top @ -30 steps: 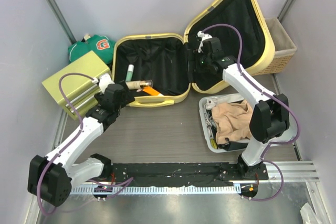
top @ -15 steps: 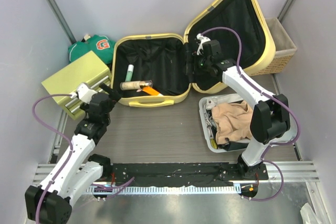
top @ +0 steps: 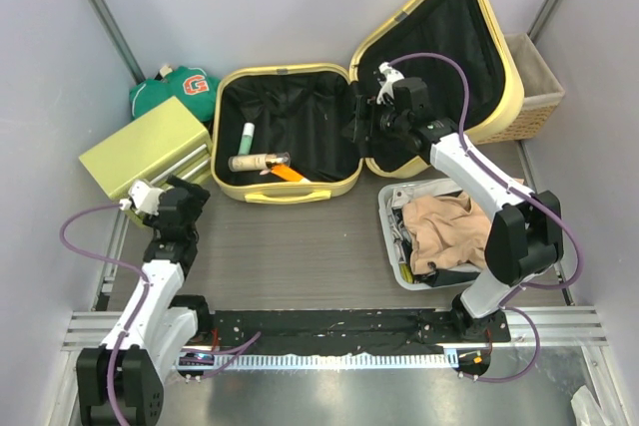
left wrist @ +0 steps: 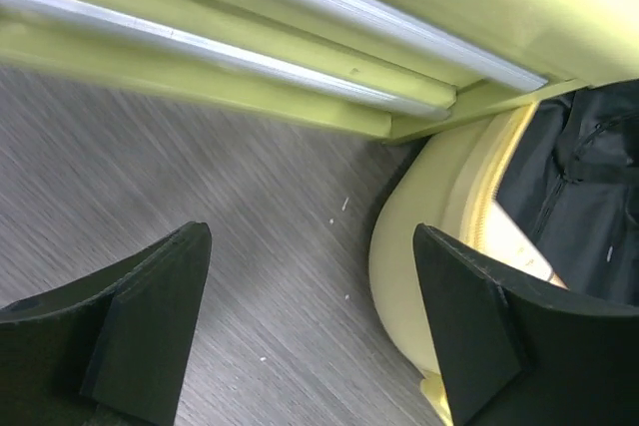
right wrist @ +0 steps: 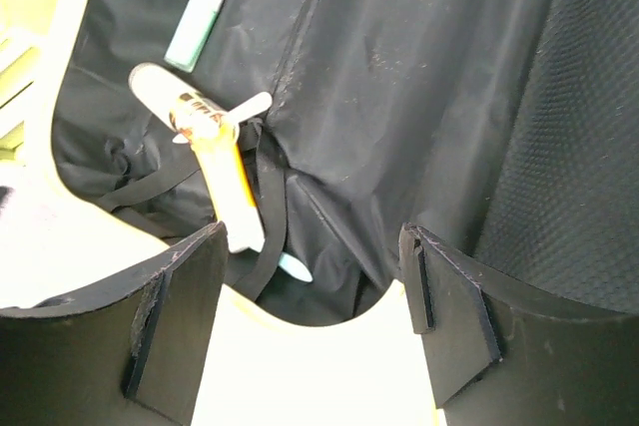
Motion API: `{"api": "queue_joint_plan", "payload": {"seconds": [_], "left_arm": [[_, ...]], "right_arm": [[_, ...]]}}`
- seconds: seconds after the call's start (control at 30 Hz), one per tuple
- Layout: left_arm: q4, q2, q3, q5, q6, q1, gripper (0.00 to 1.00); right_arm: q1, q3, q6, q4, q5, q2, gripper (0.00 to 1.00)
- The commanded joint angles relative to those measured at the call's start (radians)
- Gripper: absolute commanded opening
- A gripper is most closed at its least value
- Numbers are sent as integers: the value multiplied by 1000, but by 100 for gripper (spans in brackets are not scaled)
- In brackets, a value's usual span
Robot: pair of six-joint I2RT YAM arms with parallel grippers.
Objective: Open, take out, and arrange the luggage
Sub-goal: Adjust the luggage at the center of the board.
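Observation:
The luggage lies open: a pale yellow hard-shell case with black lining, its lid leaning back to the right. In its left half lie a green tube, a beige bottle and an orange item. My right gripper hangs open over the hinge side. In the right wrist view the right gripper has the case's pale rim between its fingers. My left gripper is open and holds nothing, low over the floor beside the case's front left corner.
A yellow-green box stands left of the case, close to my left gripper. A green garment with a G lies behind it. A white tray holding beige cloth sits at the right. A wicker basket stands behind the lid.
My left arm has drawn back from the case's front left rim toward the near left, and its jaws have narrowed a little. The right gripper has barely shifted.

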Motion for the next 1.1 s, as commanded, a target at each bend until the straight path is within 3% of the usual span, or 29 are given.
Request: {"api": "queue_joint_plan", "payload": {"seconds": [0.0, 0.17, 0.3, 0.57, 0.77, 1.07], "left_arm": [[332, -49, -173, -85, -163, 5, 76], [529, -34, -299, -182, -226, 5, 70], [793, 59, -353, -220, -185, 5, 70], [1346, 482, -365, -86, -134, 78, 71], [1587, 664, -329, -16, -109, 98, 67], [1617, 741, -299, -6, -74, 132, 68]], "right_arm": [[0, -20, 26, 58, -45, -48, 77], [0, -44, 30, 75, -51, -68, 77], [0, -44, 19, 75, -53, -73, 77], [-2, -43, 7, 66, -59, -71, 77], [-2, -34, -13, 52, -42, -71, 77], [-2, -12, -16, 38, -40, -44, 77]]}}
